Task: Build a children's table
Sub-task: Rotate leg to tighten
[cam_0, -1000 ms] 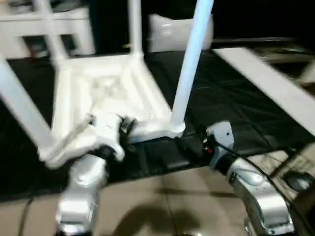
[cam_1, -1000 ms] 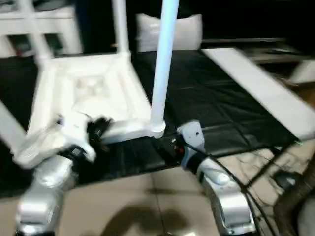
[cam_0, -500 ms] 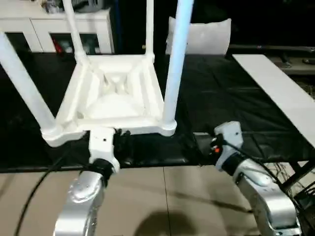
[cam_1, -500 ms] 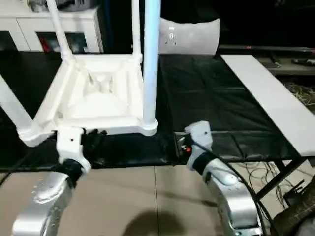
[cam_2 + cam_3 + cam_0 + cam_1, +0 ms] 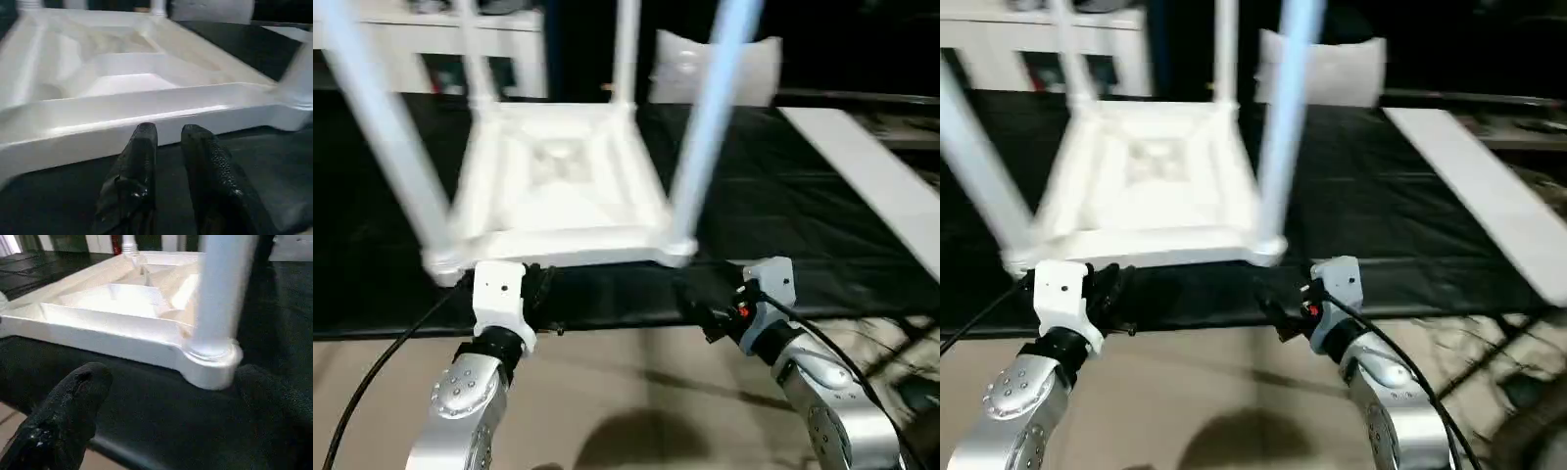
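The children's table [image 5: 558,196] lies upside down on the black-covered work surface, ribbed underside up. Its legs stand up out of the corner sockets: the near right leg [image 5: 710,127], the near left leg [image 5: 386,147] and two at the back. My left gripper [image 5: 540,286] sits just in front of the near rim [image 5: 146,117]. Its fingers [image 5: 142,147] stand a narrow gap apart with nothing between them. My right gripper [image 5: 700,294] is wide open in front of the near right corner socket [image 5: 210,364], touching nothing.
A white cabinet [image 5: 431,54] stands at the back left and a white bag-like shape [image 5: 720,69] behind the table. A flat white board [image 5: 871,176] lies along the right side. A black cable [image 5: 382,362] hangs by my left arm over the tiled floor.
The camera has swung and levelled. My left gripper, over the table's near rim a second ago, now sits just in front of it. Neither gripper's opening has changed.
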Motion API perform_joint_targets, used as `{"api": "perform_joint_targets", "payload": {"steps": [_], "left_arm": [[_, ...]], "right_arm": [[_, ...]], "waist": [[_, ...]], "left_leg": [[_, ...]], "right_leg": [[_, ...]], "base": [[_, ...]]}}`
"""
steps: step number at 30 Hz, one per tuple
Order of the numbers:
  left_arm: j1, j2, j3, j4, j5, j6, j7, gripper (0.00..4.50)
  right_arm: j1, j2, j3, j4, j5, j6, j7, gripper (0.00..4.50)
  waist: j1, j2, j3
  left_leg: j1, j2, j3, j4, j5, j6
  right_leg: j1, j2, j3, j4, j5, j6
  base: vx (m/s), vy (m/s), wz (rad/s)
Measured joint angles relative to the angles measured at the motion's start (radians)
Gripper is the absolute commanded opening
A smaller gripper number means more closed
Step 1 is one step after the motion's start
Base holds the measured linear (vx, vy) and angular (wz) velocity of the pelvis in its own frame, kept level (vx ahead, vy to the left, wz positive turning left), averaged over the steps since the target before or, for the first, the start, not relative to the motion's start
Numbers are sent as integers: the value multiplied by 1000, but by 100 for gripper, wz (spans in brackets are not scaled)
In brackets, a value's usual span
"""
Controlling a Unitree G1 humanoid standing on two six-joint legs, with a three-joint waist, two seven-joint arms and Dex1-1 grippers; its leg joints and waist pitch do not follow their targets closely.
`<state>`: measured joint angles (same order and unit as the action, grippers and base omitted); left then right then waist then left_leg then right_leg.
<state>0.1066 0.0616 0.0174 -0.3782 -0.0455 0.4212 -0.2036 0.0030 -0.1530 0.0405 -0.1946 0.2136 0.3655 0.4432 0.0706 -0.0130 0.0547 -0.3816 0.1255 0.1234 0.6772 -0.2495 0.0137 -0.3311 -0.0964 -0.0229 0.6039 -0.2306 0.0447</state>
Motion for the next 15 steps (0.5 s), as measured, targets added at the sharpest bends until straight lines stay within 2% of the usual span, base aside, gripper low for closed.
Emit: {"api": "perform_joint_targets", "payload": {"steps": [1, 2, 3, 4, 5, 6, 7, 8, 9, 10, 11, 12, 13, 14, 15], "left_arm": [[4, 5, 6, 0, 0, 0, 0, 103], [5, 10, 17, 1, 1, 0, 2, 103], [3, 16, 25, 1, 1, 1, 3, 103], [2, 16, 26, 0, 0, 1, 3, 103], [1, 13, 25, -2, 0, 1, 3, 121], [2, 12, 22, -3, 0, 1, 4, 121], [2, 10, 25, -6, -2, 2, 6, 140], [3, -8, 28, -8, -11, 7, 11, 140], [4, -18, 19, -15, -21, 8, 12, 147], [9, -24, 16, -17, -34, 8, 11, 163], [15, -25, 22, -22, -42, 8, 12, 171], [13, -24, 26, -31, -46, 8, 12, 171], [10, -20, 27, -40, -48, 5, 12, 187], [17, -13, 28, -42, -48, 5, 12, 187], [25, -9, 39, -41, -46, 3, 13, 205]], "right_arm": [[-6, 12, 10, 0, 2, 2, 0, 450], [-15, 22, 19, -3, 8, 2, 1, 450], [-18, 24, 24, -9, 10, 2, 1, 450], [-14, 20, 23, -13, 11, 2, 1, 450], [-14, 16, 23, -16, 10, 5, 1, 450], [-15, 10, 24, -22, 10, 13, 1, 450], [-14, 10, 25, -22, 11, 12, 2, 450], [0, 3, 22, -16, 10, 1, 1, 450], [7, 0, 19, -11, 9, -1, 1, 450], [7, -4, 21, -2, 7, -8, 1, 450], [11, -5, 21, 1, 5, -27, 1, 450], [11, -6, 23, -1, 2, -39, 2, 450], [18, -2, 28, 2, -4, -50, 2, 450], [25, 1, 37, 3, -9, -51, 3, 450], [30, 2, 44, 3, -11, -55, 7, 450]], "waist": [[-11, 2, 0], [-23, 1, 0], [-28, 0, -1], [-30, 1, -2], [-31, -6, -6], [-29, -18, -7], [-31, -45, -8], [-26, -49, -6], [-17, -39, -3], [-15, -35, -1], [-19, -28, 4], [-28, -13, 3], [-52, 5, 9], [-64, 8, 12], [-69, 6, 12]], "left_leg": [[3, -16, 6, -13, 5, 22], [3, -30, 8, -20, 9, 37], [1, -40, 15, -22, 11, 51], [-2, -50, 25, -24, 14, 67], [-5, -62, 35, -29, 17, 75], [-9, -79, 53, -36, 21, 83], [-10, -103, 76, -42, 25, 90], [-14, -118, 87, -31, 21, 87], [-37, -122, 23, 58, -3, 51], [-45, -115, -43, 140, -18, 12], [-21, -71, -90, 147, -39, -72], [6, -36, -92, 82, -76, -94], [10, -29, -79, 73, -77, -54], [9, -29, -80, 66, -74, -47], [9, -30, -81, 60, -74, -48]], "right_leg": [[-10, 3, 5, 0, -10, -30], [-21, 2, 2, 26, -35, -83], [-56, 4, -24, 112, -50, -61], [-85, 24, -54, 182, -59, -30], [-96, 36, -69, 187, -62, -13], [-101, 48, -78, 168, -65, -6], [-91, 50, -68, 125, -65, -5], [-90, 37, -47, 114, -44, -69], [-86, 37, -42, 106, -35, -68], [-80, 34, -38, 101, -27, -63], [-64, 15, -68, 86, -17, -54], [-60, 12, -83, 76, -10, -50], [-49, 15, -80, 60, -11, -54], [-47, 31, -64, 51, -22, -68], [-41, 37, -58, 46, -20, -73]], "base": [[40, 240, 14], [37, 249, 11], [-5, 218, 10], [-5, 218, 10], [-49, 179, -2], [-75, 168, -14], [-75, 168, -14], [-81, 137, -1], [-41, 53, 9], [-65, 134, -18], [-66, 194, -32], [-120, 321, -22], [-96, 240, 6], [-98, 235, 12], [-44, 108, 1]]}}
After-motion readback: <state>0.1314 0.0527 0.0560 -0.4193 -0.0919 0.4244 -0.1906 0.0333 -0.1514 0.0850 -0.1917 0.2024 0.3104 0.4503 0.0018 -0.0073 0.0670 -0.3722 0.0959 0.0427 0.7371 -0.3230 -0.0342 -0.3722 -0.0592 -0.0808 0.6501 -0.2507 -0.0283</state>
